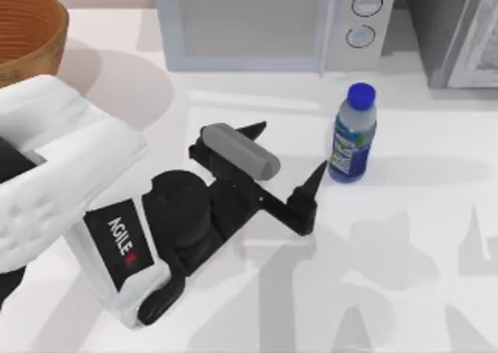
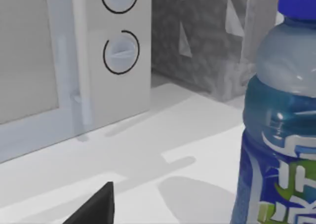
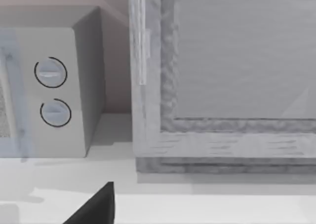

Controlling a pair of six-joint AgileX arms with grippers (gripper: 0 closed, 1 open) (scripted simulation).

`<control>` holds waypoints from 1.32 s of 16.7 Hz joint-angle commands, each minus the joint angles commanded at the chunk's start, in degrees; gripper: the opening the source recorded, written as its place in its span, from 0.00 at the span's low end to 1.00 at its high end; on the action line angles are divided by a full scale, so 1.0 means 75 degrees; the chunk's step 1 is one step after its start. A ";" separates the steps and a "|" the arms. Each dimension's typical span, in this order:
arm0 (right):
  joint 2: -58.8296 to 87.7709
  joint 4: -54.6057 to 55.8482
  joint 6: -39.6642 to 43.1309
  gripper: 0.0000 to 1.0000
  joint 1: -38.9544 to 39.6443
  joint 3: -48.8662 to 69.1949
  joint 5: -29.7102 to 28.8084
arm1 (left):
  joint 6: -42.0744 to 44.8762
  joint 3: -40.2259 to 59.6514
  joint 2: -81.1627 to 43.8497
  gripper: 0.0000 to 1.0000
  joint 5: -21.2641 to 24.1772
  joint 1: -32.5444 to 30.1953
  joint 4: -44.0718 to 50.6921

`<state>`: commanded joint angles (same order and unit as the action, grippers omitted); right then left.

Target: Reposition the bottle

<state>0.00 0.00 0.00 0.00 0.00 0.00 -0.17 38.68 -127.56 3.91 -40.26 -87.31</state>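
At the far left of the counter (image 1: 436, 291) a woven basket (image 1: 27, 26) sits partly out of frame, and just to its right our left arm reaches in from the near left, its claw (image 1: 288, 155) spread wide with one fingertip toward the microwave (image 1: 264, 22) and the other pointing at the bottle (image 1: 352, 135). The bottle stands upright right of centre, in front of the microwave's knobs, blue cap up, and the nearer fingertip is just beside its lower label without clearly touching it. From the left wrist the bottle (image 2: 281, 125) looms close, with the microwave (image 2: 98, 61) behind it. We judge this to be the approach step: nothing is gripped yet, and the bottle lies off to one side of the open claw, not between its fingers. The next move calls for swinging the claw rightward so the fingers straddle the body, then closing gently so it does not tip. At the far right stands a grey cabinet (image 1: 459, 34); our right arm looks toward it, and we cannot tell its claw's state.
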 joint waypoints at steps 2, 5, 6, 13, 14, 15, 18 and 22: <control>0.0000 0.0000 0.0000 1.00 0.0000 0.0000 0.0000 | -0.0005 0.0277 -0.0700 1.00 0.0028 -0.0251 -0.0577; 0.0000 0.0000 0.0000 1.00 0.0000 0.0000 0.0000 | -0.0007 0.0488 -0.1217 1.00 0.0045 -0.0431 -0.1006; 0.0000 0.0000 0.0000 1.00 0.0000 0.0000 0.0000 | -0.0007 0.0495 -0.1232 1.00 0.0045 -0.0436 -0.1019; 0.0000 0.0000 0.0000 1.00 0.0000 0.0000 0.0000 | -0.0007 0.0764 -0.1309 1.00 0.0043 -0.0429 -0.0798; 0.0000 0.0000 0.0000 1.00 0.0000 0.0000 0.0000 | -0.0008 0.1016 -0.1387 1.00 0.0037 -0.0444 -0.0629; 0.0000 0.0000 0.0000 1.00 0.0000 0.0000 0.0000 | -0.0009 0.1331 -0.1481 1.00 0.0027 -0.0460 -0.0417; 0.0000 0.0000 0.0000 1.00 0.0000 0.0000 0.0000 | -0.0013 0.2493 -0.1817 1.00 -0.0011 -0.0502 0.0376; 0.0000 0.0000 0.0000 1.00 0.0000 0.0000 0.0000 | -0.0017 0.3771 -0.2152 1.00 -0.0053 -0.0545 0.1317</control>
<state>0.00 0.00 0.00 0.00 0.00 0.00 -0.30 66.96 -143.70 3.51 -44.34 -77.43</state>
